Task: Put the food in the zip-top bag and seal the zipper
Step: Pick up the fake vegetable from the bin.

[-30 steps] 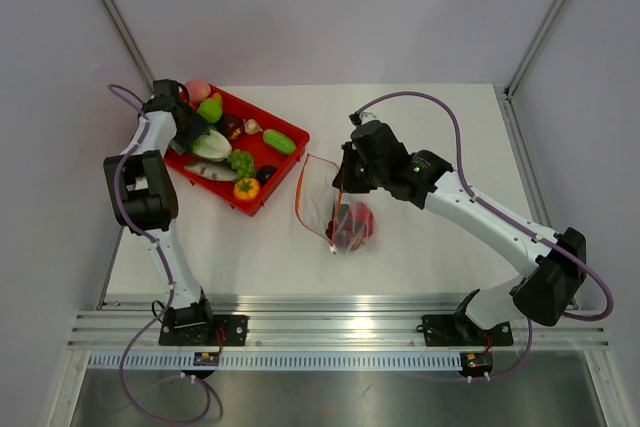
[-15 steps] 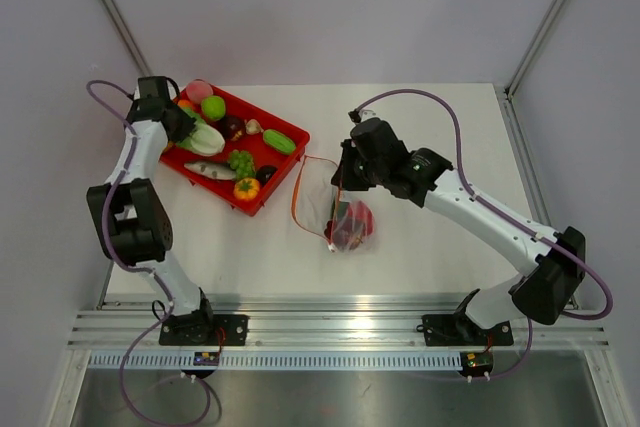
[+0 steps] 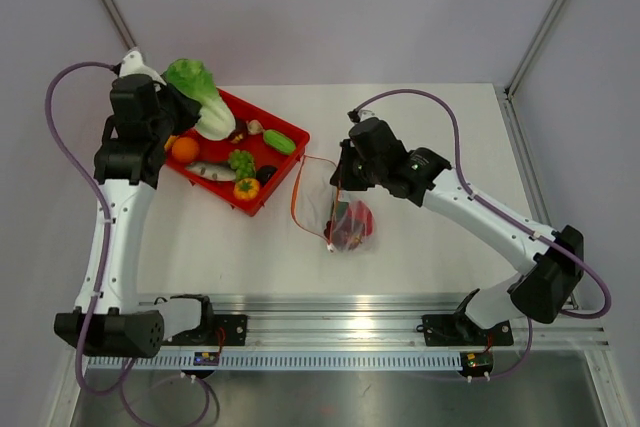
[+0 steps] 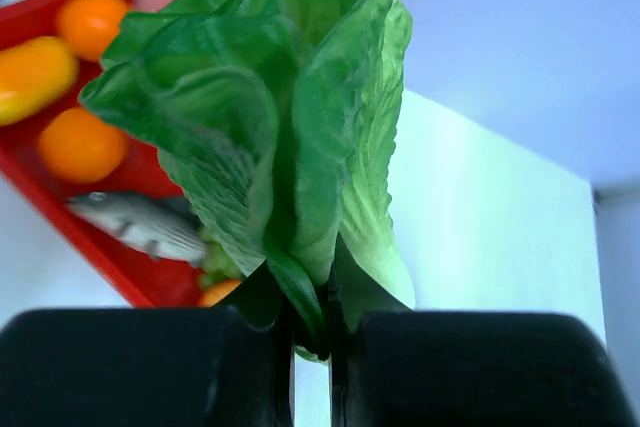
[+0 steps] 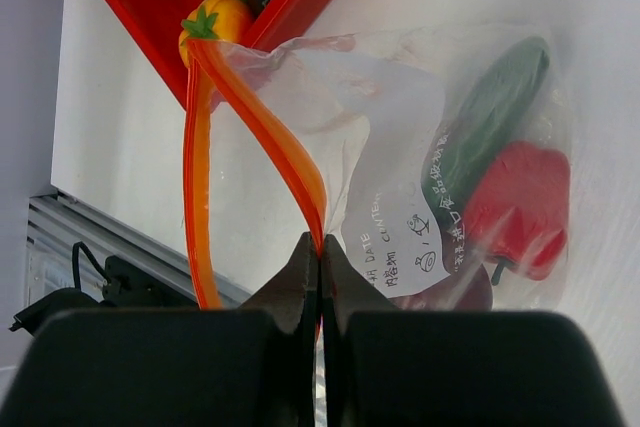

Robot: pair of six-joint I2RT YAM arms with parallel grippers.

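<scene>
Left claw (image 4: 310, 352) clamped on cabbage (image 4: 270, 117) leaf, aloft over red tray (image 3: 284, 173). Looks light, leaves springy; the hold is on a folded leaf. Right claw (image 5: 320, 257) pinched shut on zipper (image 5: 262, 132), holding zip-top bag (image 5: 400, 117) mouth up off surface (image 3: 450, 117); film limp, slippery.

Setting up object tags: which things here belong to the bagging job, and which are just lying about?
Job:
- cabbage in left tool
- zip-top bag, zipper pinched by right tool
- red pepper, dark green vegetable, bagged
- orange, grapes, green cucumber, unbagged

Lying about:
- red tray
- table
- aluminium rail
</scene>
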